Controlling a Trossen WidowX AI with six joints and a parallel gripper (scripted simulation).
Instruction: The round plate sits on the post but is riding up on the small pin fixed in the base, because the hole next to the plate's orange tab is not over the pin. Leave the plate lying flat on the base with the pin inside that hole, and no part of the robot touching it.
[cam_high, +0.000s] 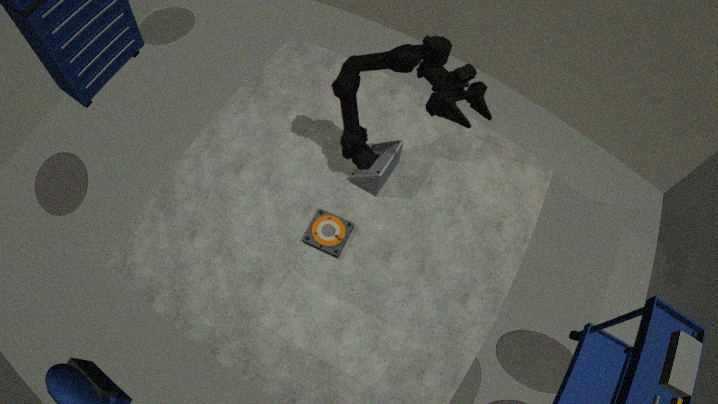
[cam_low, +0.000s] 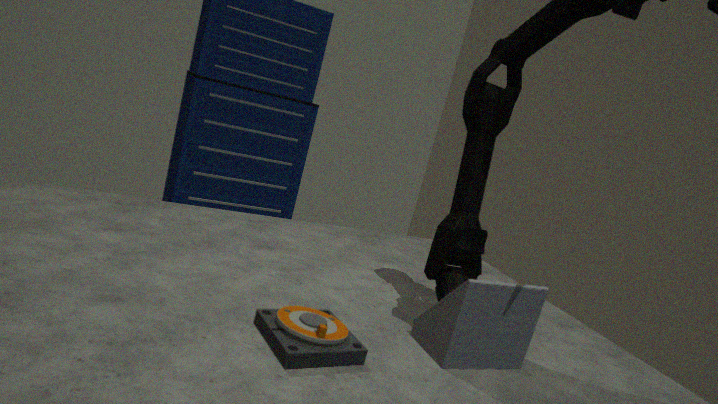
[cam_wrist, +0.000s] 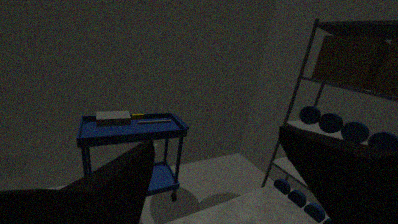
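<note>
The round plate (cam_high: 321, 241) (cam_low: 337, 332), an orange ring around a pale one, sits around the grey post (cam_high: 328, 230) (cam_low: 312, 319) on the dark square base (cam_high: 328, 251) (cam_low: 326, 359). In the exterior view it looks slightly tilted and stands a little proud of the base. Its orange tab (cam_low: 321, 330) stands up on the near side, towards that camera. The pin is not visible, and the hole by the tab cannot be made out. My gripper (cam_high: 480, 123) (cam_wrist: 217, 139) is open and empty, high up and far from the plate, beyond the arm's mount.
The arm's grey wedge mount (cam_high: 386, 170) (cam_low: 492, 326) stands near the base. A blue cabinet (cam_high: 95, 40) (cam_low: 241, 145) stands farther off. A blue cart (cam_high: 597, 366) (cam_wrist: 130, 131) and, in the wrist view, a rack with blue round things (cam_wrist: 331, 122) are away from the work.
</note>
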